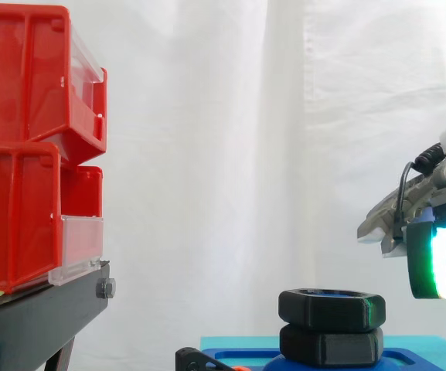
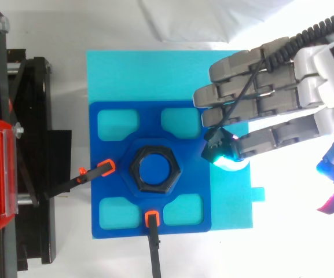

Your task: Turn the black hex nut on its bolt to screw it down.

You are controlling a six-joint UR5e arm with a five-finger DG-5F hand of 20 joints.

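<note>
The robot hand (image 2: 282, 92) hovers right of the black plastic hex nut (image 2: 154, 169), fingers (image 2: 259, 142) outstretched and empty, while orange-tipped black clamps (image 2: 105, 168) apparently steady its blue base (image 2: 149, 124).

Robotics lab test bench. White cloth curtain (image 1: 230, 116) as backdrop. Stacked red plastic bins (image 1: 18, 154) on black metal stand (image 1: 29, 317). Blue plastic fixture plate (image 2: 149, 121) pinned by orange-tipped black clamps (image 2: 154, 249) to cyan board (image 2: 143, 75).
</note>
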